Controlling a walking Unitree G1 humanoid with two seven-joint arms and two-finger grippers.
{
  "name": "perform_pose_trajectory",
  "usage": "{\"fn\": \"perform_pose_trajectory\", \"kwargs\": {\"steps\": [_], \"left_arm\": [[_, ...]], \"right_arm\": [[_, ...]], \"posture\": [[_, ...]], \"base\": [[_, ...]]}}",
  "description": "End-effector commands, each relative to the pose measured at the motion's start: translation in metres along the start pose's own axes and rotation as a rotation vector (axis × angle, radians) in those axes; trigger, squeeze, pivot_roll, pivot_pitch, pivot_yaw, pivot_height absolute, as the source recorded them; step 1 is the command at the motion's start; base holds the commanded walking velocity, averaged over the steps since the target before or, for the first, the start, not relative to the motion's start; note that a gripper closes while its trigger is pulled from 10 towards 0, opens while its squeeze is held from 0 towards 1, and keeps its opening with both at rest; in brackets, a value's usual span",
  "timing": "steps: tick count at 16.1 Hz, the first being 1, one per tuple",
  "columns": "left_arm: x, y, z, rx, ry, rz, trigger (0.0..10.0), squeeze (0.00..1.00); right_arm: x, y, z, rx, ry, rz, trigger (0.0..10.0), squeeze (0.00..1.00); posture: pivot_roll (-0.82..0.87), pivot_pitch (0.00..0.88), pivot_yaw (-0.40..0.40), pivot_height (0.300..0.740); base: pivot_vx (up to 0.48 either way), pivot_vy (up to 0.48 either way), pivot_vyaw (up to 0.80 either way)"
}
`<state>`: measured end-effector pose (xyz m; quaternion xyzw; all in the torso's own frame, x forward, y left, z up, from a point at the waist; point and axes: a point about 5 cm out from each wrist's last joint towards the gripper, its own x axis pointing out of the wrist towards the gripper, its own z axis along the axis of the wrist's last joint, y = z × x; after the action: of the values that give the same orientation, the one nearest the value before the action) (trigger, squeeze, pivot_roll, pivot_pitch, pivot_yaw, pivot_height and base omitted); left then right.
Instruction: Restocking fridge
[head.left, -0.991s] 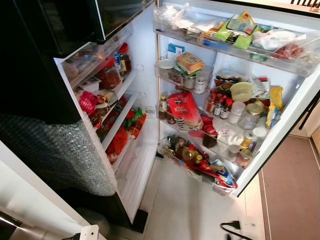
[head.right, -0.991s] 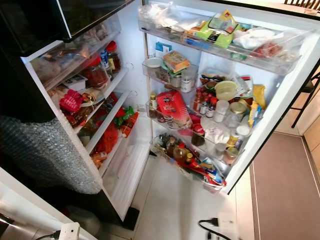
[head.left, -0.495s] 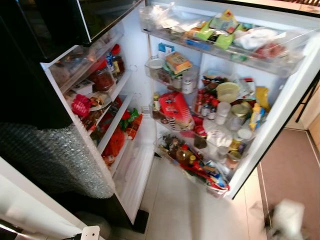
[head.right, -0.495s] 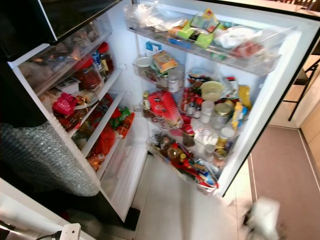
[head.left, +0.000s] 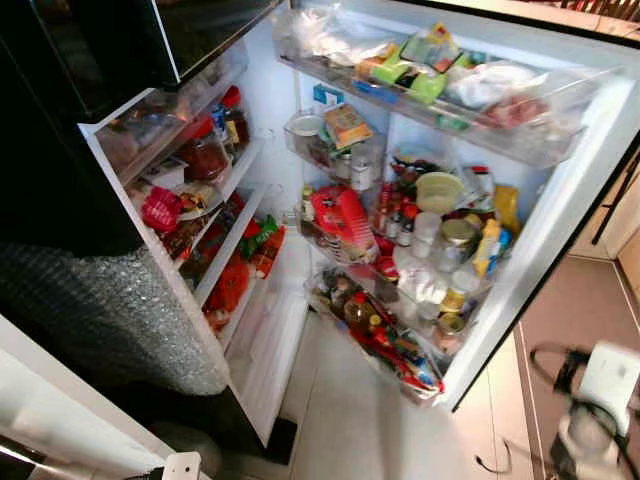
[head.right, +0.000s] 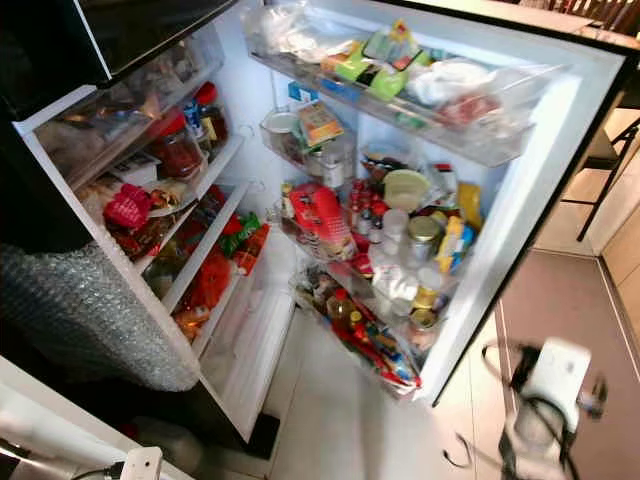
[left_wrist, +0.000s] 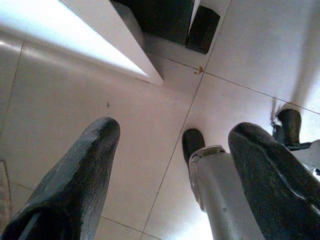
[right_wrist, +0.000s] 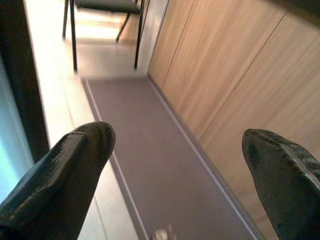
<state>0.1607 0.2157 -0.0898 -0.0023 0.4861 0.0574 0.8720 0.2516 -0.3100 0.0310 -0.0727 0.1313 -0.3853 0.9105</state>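
The head camera has barely moved since half a second back, with the fridge door (head.left: 560, 200) still open in the picture, and the blurred pale shape that showed low on the right floor has grown into a white boxy thing with dark cables (head.right: 545, 385), too smeared to name. Nothing on the cabinet shelves looks shifted; the door and its bins have moved, so the door is swinging shut.

Door bins hold the crowd: a top bin (head.left: 440, 95) packed with bags and green packets, below it jars, a red packet (head.left: 342, 215), a pale green bowl (head.left: 440, 190), and bottles leaning in the lowest bin (head.left: 385, 345). Rails keep them upright when the door swings. To the left, the cabinet shelves (head.left: 225, 200) carry red-lidded jars and red and green packs, with bubble wrap (head.left: 110, 310) taped over the dark lower front, near left.

The left arm hangs idle while the right pushes the door closed from outside. Left gripper (left_wrist: 172, 165) points at the pale floor tiles (left_wrist: 75, 125), fingers spread wide, empty. Right gripper (right_wrist: 177, 165) faces a brown mat (right_wrist: 165, 170) beside wooden panelling (right_wrist: 225, 75), also wide apart and empty. I judge stocking is finished: the door is being closed and no item is in hand.
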Motion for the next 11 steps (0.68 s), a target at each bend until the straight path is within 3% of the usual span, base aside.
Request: {"fn": "perform_pose_trajectory", "kwargs": {"steps": [1,4,7,11], "left_arm": [[-0.001,0.004,-0.003,0.009,0.009,0.003,10.0,0.00],[-0.001,0.004,-0.003,0.017,0.009,0.004,10.0,0.00],[-0.001,0.004,-0.003,0.026,0.003,0.004,10.0,0.00],[-0.001,0.004,-0.003,0.050,0.004,-0.005,10.0,0.00]], "right_arm": [[0.003,-0.001,0.011,0.008,-0.037,-0.019,10.0,0.00],[0.004,0.005,0.039,0.031,-0.132,-0.027,10.0,0.00],[0.004,0.009,0.058,0.133,-0.154,-0.075,10.0,0.00],[-0.016,0.028,0.068,0.140,-0.197,-0.025,10.0,0.00]], "posture": [[-0.18,0.000,0.049,0.740],[-0.17,0.000,0.045,0.740],[-0.17,0.000,0.050,0.740],[-0.16,0.000,0.047,0.740]], "base": [[0.000,0.000,0.00],[0.000,0.000,0.00],[0.000,0.000,0.00],[0.000,0.000,0.00]]}}
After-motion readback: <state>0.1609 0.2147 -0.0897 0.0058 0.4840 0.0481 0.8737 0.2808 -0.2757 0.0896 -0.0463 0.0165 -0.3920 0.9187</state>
